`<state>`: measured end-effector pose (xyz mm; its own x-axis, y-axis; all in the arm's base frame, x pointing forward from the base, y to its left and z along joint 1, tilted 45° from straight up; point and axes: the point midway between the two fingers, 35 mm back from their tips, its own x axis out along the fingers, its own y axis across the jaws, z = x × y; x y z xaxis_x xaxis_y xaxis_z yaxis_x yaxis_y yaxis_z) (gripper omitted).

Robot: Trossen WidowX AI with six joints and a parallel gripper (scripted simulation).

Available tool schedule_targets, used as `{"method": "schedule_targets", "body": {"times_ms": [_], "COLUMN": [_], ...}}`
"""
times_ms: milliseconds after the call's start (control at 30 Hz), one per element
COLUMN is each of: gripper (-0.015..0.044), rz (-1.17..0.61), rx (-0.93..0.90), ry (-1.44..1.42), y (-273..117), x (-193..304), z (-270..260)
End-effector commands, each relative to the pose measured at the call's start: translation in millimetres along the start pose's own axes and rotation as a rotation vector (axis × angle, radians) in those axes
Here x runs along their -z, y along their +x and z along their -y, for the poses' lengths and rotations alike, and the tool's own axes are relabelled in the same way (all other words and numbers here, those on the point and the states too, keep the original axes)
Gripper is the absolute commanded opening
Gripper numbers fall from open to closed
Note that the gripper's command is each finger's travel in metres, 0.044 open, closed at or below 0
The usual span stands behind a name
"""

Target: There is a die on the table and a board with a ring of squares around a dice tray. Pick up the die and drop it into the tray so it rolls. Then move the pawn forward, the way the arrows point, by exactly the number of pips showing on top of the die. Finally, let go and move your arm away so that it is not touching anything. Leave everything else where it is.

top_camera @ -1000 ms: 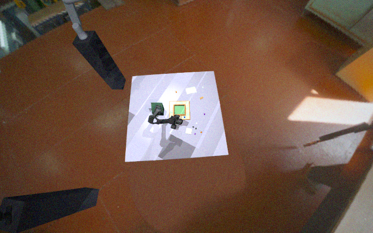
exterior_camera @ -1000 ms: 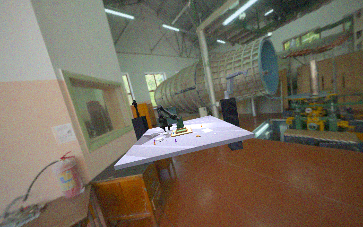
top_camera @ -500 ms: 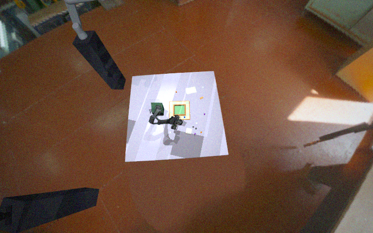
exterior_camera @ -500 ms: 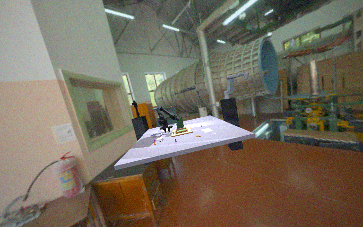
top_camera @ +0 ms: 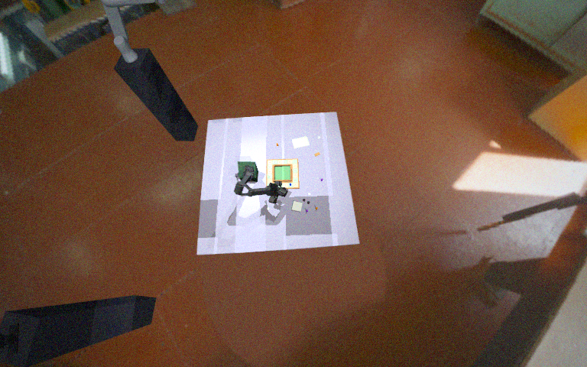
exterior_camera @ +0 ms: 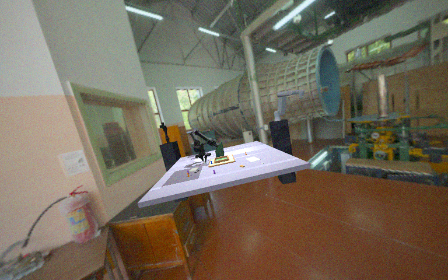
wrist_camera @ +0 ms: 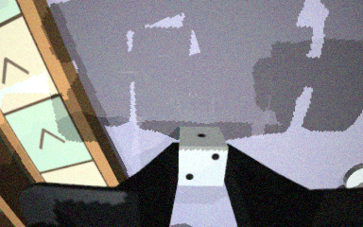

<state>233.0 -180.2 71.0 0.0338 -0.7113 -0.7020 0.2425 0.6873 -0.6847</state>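
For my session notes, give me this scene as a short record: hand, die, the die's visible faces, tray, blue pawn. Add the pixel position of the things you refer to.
hand: closed on the die, one finger on each side (top_camera: 278,193) (exterior_camera: 204,160) (wrist_camera: 202,163)
die: between the fingers, beside the board (top_camera: 267,160) (exterior_camera: 231,163) (wrist_camera: 104,163), outside the tray (top_camera: 282,173) (exterior_camera: 221,160)
die top face: two pips
die side face toward wrist camera: one pip
tray: green floor, brown rim, in the middle of the board
blue pawn: on the board's ring (top_camera: 290,184) (exterior_camera: 211,162)
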Motion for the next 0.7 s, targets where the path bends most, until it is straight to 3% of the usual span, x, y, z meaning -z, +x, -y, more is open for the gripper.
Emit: {"method": "schedule_targets", "body": {"times_ms": [0,667], "gripper": [0.0,0.0], "rz": [0.008,0.008], "rx": [-0.008,-0.005], "ry": [0.006,0.004], "y": [-14.9,-119.0], "x": [-5.5,-0.8], "z": [-1.5,4.1]}}
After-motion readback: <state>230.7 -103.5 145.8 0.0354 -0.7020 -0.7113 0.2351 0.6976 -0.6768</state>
